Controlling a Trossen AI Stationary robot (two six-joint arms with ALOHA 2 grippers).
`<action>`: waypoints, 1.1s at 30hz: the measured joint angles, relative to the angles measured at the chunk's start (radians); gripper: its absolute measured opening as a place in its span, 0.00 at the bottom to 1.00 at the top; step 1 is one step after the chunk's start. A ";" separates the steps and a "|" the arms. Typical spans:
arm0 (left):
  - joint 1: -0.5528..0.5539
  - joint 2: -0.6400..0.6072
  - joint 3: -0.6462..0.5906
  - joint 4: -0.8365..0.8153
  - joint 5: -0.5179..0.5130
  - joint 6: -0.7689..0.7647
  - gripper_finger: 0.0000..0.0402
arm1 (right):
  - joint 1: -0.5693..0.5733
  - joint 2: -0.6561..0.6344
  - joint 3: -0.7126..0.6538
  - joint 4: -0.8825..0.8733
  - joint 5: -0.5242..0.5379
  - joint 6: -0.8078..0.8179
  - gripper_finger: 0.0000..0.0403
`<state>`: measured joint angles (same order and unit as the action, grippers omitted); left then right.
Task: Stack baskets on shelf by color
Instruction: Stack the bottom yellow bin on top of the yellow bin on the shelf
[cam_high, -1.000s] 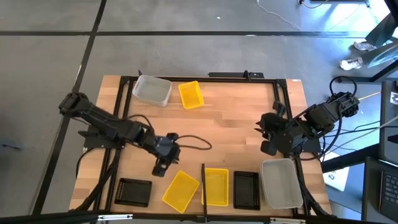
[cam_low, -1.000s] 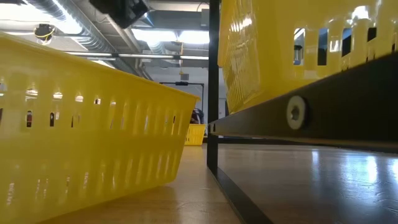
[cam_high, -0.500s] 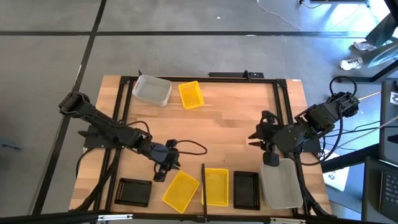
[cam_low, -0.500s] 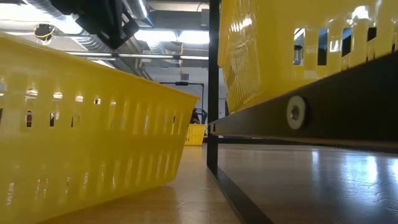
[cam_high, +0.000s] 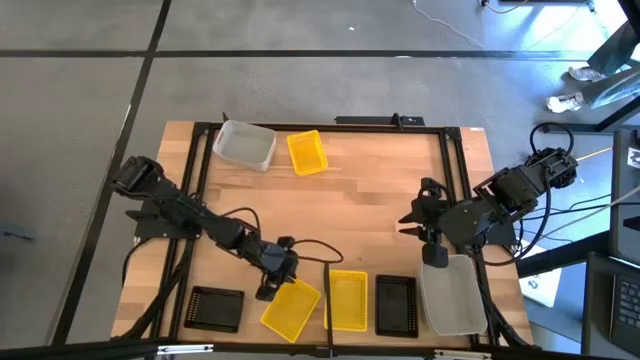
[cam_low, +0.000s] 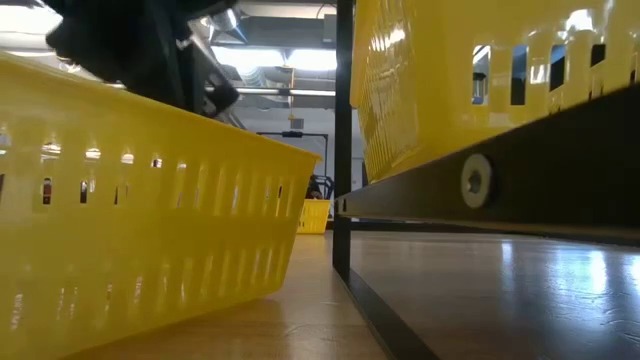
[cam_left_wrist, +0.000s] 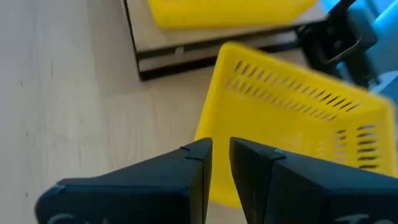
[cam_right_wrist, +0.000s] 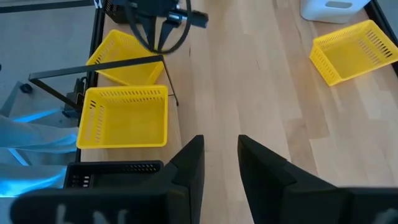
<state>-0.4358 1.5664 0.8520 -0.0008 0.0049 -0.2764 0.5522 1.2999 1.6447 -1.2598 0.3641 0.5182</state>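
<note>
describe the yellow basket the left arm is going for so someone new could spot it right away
Start at the wooden plank tabletop and go to its near edge, where a thin dark upright divider stands. The slotted yellow plastic basket lies just left of that divider, under the left hand. Unlike the square-set yellow basket right of the divider, it sits turned at an angle.

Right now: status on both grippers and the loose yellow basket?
Left gripper at the tilted yellow basket's rim, fingers narrowly apart, nothing held. Right gripper open, empty, over bare tabletop. Dark divider stands beside the basket.
</note>
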 joint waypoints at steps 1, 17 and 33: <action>0.000 0.006 0.000 -0.003 -0.002 0.012 0.12 | 0.000 0.000 0.000 0.000 0.000 0.000 0.23; -0.004 0.017 0.000 -0.015 -0.054 0.077 0.12 | 0.000 0.000 0.000 0.001 0.000 0.000 0.23; -0.002 0.065 0.000 -0.035 -0.044 0.077 0.12 | 0.000 0.000 0.000 0.002 0.000 0.000 0.23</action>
<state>-0.4382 1.6318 0.8520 -0.0354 -0.0387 -0.1993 0.5521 1.3003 1.6451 -1.2574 0.3641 0.5183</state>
